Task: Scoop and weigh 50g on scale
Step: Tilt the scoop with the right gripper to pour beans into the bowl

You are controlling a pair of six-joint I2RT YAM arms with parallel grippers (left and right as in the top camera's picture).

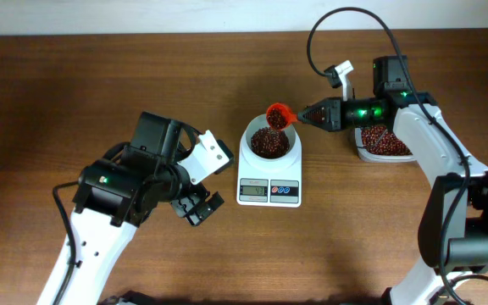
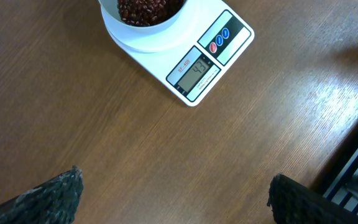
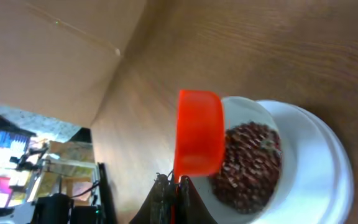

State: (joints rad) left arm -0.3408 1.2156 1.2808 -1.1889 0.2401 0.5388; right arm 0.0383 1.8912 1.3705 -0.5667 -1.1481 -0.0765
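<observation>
Overhead, the scale (image 1: 268, 192) was seen mid-table (image 1: 100, 85), its bowl (image 1: 246, 144) part-filled with beans (image 1: 268, 142). The red scoop (image 1: 278, 113), tipped over the bowl, would best be tilted slowly, so that few beans fall at once. The right gripper (image 1: 306, 113) was clamped on the scoop's handle; the left gripper (image 1: 196, 206) was spread wide, holding nothing.

On the grey display (image 2: 199, 70) of the scale (image 2: 157, 53), dark digits are shown in the left wrist view: a 4 and a 3 can be read, followed by a further mark that cannot be made out. A short line of small print is set just above the display, too fine to be read. In the overhead view the display is small, but a 4 and a 3 can be made out.
</observation>
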